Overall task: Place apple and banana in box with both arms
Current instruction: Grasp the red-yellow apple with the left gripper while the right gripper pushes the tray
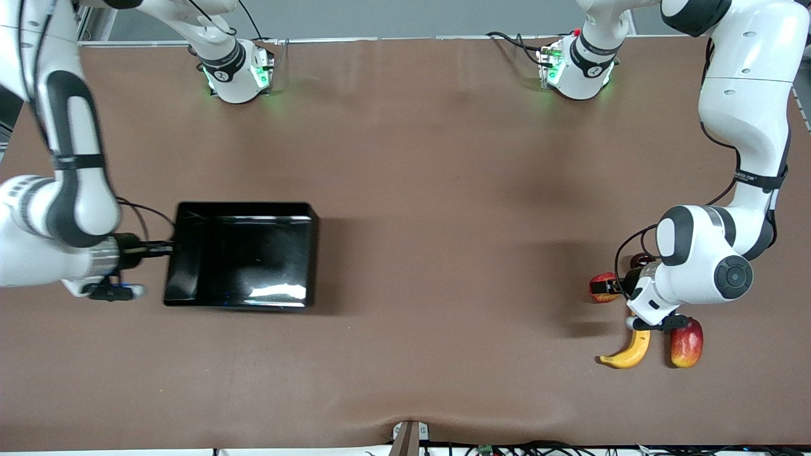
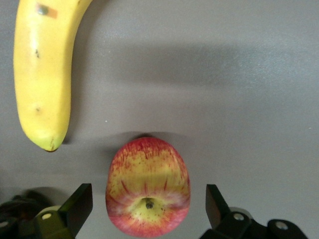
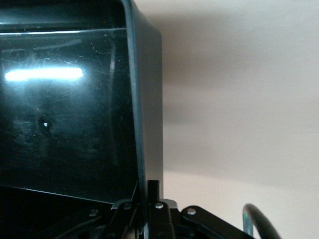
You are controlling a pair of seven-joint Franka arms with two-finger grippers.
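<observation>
The apple (image 2: 147, 191), red with yellow streaks, lies on the brown table at the left arm's end. It sits between the fingers (image 2: 81, 201) of my left gripper (image 2: 148, 198), which is open and not touching it. In the front view the apple (image 1: 599, 288) shows partly under the left gripper (image 1: 613, 288). The yellow banana (image 1: 629, 351) lies nearer to the front camera than the apple, and also shows in the left wrist view (image 2: 42, 69). The black box (image 1: 244, 207) hangs in the air at the right arm's end. My right gripper (image 1: 166, 249) is shut on the box's end wall (image 3: 149, 99).
An oblong red-yellow fruit (image 1: 687, 342) lies beside the banana. A dark red fruit (image 1: 640, 259) shows partly under the left arm, farther from the front camera than the apple. The wide brown table stretches between the box and the fruits.
</observation>
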